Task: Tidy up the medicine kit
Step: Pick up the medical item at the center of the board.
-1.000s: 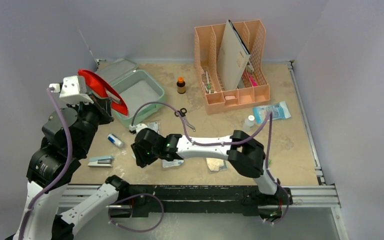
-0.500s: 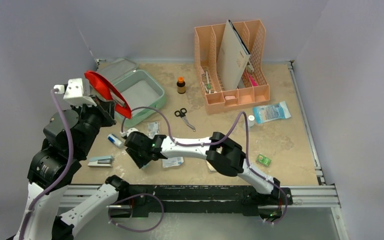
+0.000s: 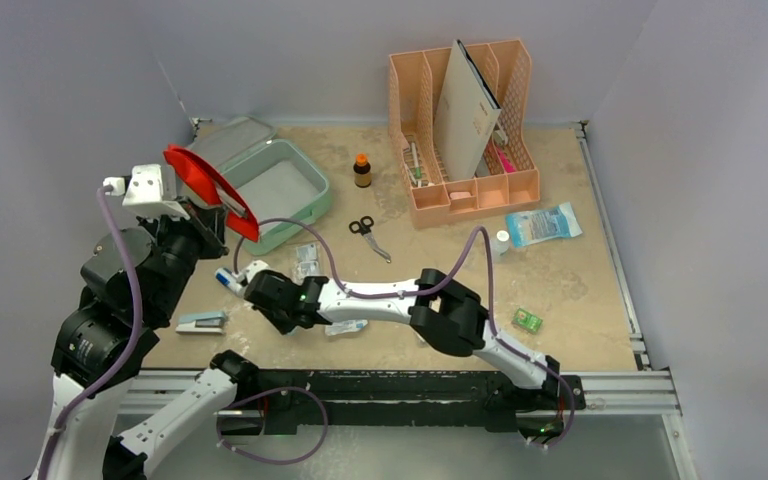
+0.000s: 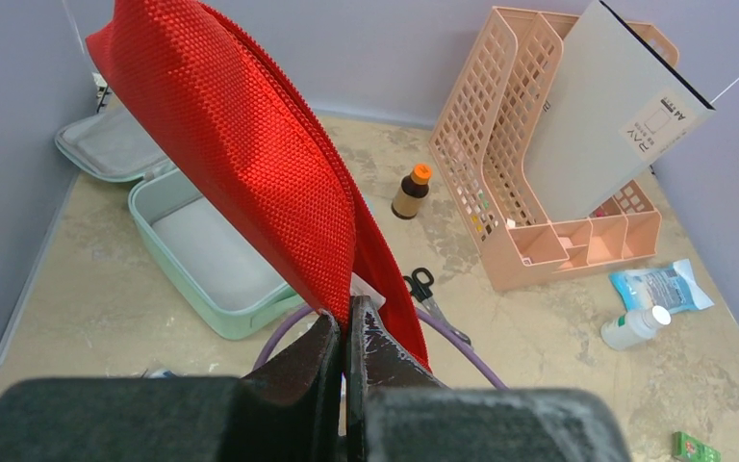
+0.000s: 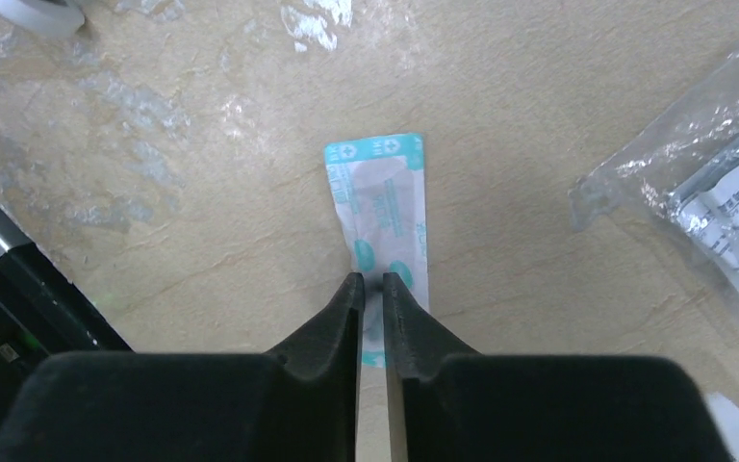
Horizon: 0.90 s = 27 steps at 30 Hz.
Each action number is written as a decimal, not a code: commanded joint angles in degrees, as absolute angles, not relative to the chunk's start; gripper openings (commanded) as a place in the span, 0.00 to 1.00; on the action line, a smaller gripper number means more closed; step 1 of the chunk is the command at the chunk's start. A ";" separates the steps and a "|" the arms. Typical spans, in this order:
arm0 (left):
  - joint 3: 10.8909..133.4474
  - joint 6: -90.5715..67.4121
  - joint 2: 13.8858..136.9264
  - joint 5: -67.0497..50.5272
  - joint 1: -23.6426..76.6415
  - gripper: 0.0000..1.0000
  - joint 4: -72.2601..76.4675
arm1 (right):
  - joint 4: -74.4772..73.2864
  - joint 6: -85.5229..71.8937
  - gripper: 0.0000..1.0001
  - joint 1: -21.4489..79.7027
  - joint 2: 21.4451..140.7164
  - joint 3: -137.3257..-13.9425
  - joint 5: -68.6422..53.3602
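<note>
The mint-green medicine kit (image 3: 278,188) lies open at the back left, its tray empty; it also shows in the left wrist view (image 4: 202,260). My left gripper (image 3: 218,212) (image 4: 346,322) is shut on the lower edge of a red mesh pouch (image 3: 205,178) (image 4: 250,164), held in the air beside the kit's near left corner. My right gripper (image 3: 258,293) (image 5: 372,279) reaches far left and low over the table, its jaws shut to a slim gap. A teal-and-white sachet (image 5: 385,212) lies flat on the table just under its tips.
A blue-white tube (image 3: 228,281) and a stapler (image 3: 202,321) lie near the right gripper, and a clear bag with a leaflet (image 5: 712,192). Scissors (image 3: 370,235), a brown bottle (image 3: 362,171), a peach organizer (image 3: 465,130), a blue packet (image 3: 545,223), a white bottle (image 3: 500,241) and a green box (image 3: 527,320) lie further right.
My right arm has lowered its gripper towards the table, down to the sachet. My left gripper has shifted a little with the red pouch still in it.
</note>
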State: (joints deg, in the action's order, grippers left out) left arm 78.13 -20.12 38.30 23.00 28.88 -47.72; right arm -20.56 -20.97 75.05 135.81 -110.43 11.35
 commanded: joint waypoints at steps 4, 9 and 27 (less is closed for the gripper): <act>77.47 -18.95 37.00 22.92 28.54 0.00 -46.87 | -21.57 -20.48 0.05 74.11 128.00 -102.82 7.74; 75.94 -20.17 36.24 20.39 28.55 0.00 -48.69 | -15.63 -24.25 0.00 70.38 120.74 -95.00 1.40; 64.15 -19.83 36.12 -0.43 28.56 0.00 -45.22 | -8.98 -35.06 0.00 51.78 89.67 -71.62 -9.35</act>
